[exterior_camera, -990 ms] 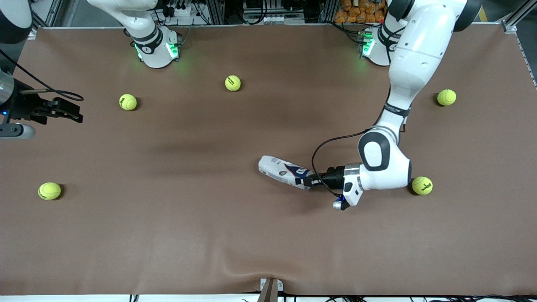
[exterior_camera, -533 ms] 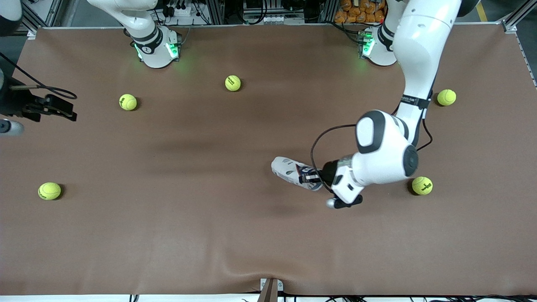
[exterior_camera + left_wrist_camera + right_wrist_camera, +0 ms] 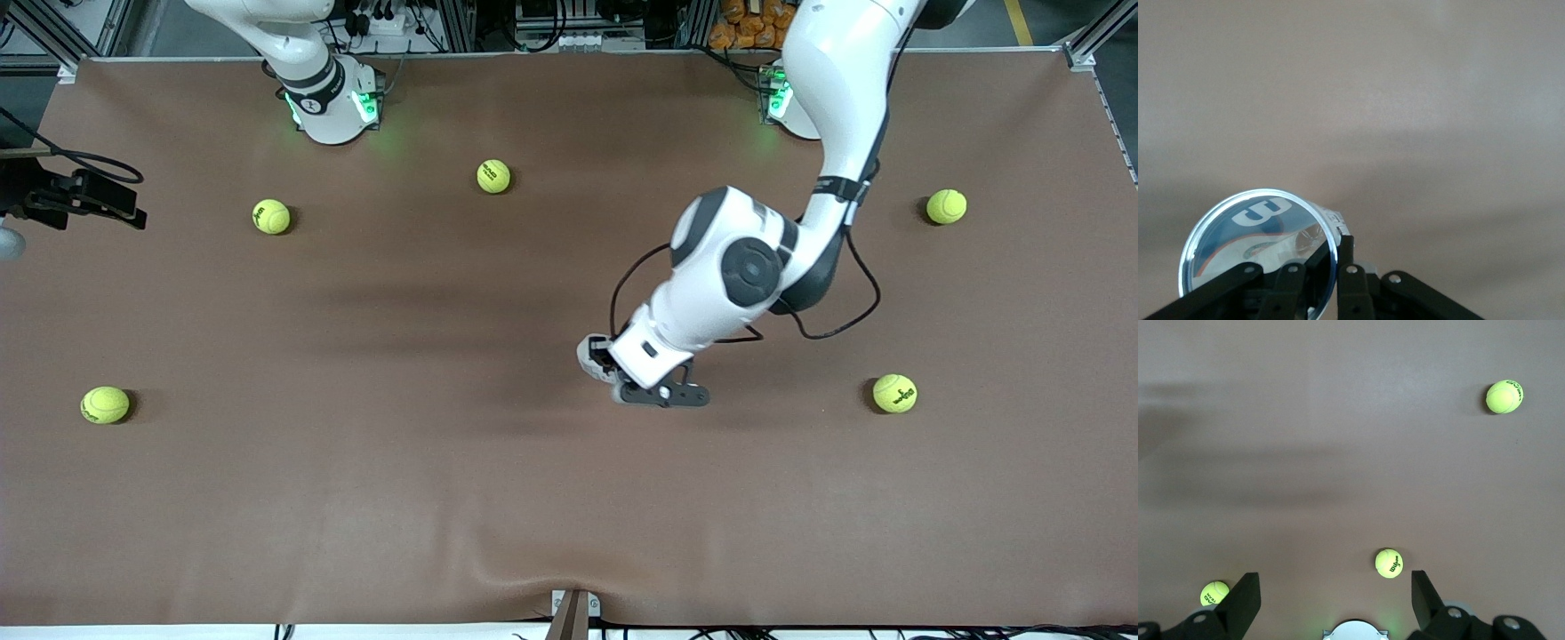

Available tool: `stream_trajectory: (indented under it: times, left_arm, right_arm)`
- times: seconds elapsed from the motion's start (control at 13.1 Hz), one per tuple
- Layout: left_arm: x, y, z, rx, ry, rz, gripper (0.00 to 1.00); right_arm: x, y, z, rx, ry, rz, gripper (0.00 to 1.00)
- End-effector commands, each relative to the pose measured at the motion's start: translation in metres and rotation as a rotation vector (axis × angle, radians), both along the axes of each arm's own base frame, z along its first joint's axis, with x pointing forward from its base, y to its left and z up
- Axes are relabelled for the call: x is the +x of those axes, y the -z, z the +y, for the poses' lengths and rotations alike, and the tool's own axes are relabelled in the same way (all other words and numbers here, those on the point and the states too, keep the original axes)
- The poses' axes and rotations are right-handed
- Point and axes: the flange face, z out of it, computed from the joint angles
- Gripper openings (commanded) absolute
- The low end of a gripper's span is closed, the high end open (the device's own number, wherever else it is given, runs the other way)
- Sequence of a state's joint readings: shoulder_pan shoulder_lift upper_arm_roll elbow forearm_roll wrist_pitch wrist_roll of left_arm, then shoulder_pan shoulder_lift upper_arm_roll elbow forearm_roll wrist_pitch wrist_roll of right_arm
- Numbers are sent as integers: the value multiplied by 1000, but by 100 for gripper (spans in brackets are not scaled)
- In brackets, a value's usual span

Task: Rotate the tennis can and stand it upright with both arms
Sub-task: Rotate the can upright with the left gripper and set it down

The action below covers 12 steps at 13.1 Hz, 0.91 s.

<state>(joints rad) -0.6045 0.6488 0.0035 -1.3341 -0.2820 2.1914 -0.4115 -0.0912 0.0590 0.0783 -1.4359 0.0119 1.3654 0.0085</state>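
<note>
The tennis can is near the table's middle, almost wholly hidden under my left arm's wrist; only a pale end shows. In the left wrist view the tennis can is seen end-on, a clear round face with a silvery rim and navy and red label inside. My left gripper is shut on the can's rim, one finger inside and one outside. My right gripper waits open and empty above the table's edge at the right arm's end, its fingers wide apart.
Several yellow-green tennis balls lie scattered: one beside the left arm's hand toward the left arm's end, others. The right wrist view shows balls and the right arm's base.
My left arm has swung its wrist up and over the can, tipping it from lying flat to standing on end under the hand. My right gripper has drawn back toward the table's edge.
</note>
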Motion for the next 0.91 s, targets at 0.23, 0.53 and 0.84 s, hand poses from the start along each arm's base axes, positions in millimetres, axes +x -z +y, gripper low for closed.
stream_trajectory:
  times: [0.23,0.53,0.84]
  left_arm:
    - [-48,2,-81,152,169,-258,0]
    - [-72,26,-110,207,267,-320,0]
    - [-71,35,-108,227,279,-321,96]
  right_arm:
    - [0,-4,-18,9,67,-14,100]
    - [0,-4,-12,3,55,-15,100]
    - [-1,-8,-10,-7,52,-21,100]
